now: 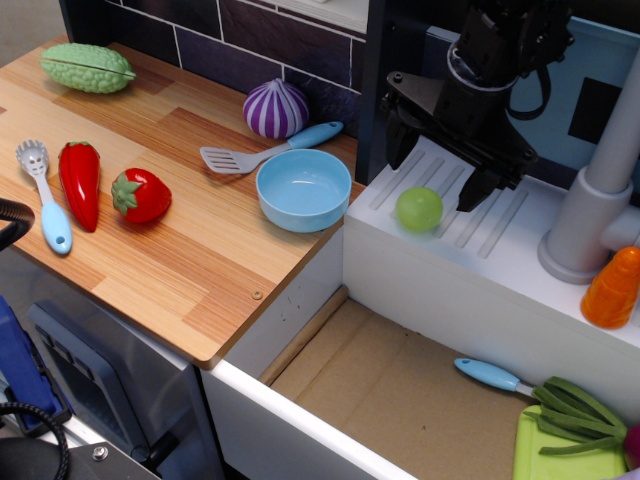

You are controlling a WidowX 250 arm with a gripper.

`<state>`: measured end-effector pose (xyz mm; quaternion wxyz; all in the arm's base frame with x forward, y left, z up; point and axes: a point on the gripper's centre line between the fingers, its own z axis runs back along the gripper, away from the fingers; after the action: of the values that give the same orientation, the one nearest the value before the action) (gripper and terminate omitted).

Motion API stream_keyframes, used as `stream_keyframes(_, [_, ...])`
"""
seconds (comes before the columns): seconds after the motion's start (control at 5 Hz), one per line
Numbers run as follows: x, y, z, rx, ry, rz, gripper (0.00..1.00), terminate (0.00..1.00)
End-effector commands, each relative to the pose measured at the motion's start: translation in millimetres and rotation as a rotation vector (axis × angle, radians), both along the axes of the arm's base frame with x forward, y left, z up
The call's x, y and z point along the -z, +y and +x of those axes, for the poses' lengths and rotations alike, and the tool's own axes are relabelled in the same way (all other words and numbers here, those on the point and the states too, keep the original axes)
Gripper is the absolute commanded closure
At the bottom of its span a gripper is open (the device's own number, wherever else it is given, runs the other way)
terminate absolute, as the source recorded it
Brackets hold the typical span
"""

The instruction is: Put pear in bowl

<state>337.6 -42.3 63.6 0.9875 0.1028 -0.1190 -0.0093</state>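
The pear (419, 209) is a small smooth yellow-green ball lying on the white ribbed drainboard (500, 225) right of the wooden counter. The light blue bowl (303, 189) stands empty at the counter's right edge, left of the pear. My black gripper (435, 172) hangs just above and behind the pear, its fingers spread wide on either side, open and holding nothing.
On the counter lie a purple onion (276, 108), a spatula (262, 151), a strawberry (141, 195), a red pepper (80, 181), a spoon (45, 195) and a bumpy green gourd (87, 68). A grey faucet (598, 200) and an orange carrot (612, 289) stand right. The sink well (420, 390) lies below.
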Motion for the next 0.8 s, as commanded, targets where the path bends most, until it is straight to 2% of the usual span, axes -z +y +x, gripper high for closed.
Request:
stream_keyframes(0.0, [0,0,0,0.0,0.0,0.0,0.0,0.0])
stream_keyframes(0.4, [25,11,7,0.035,-0.049,-0.048,0.0,0.0])
stream_keyframes(0.6, [33,18,14,0.067,-0.071,-0.05,0.0,0.0])
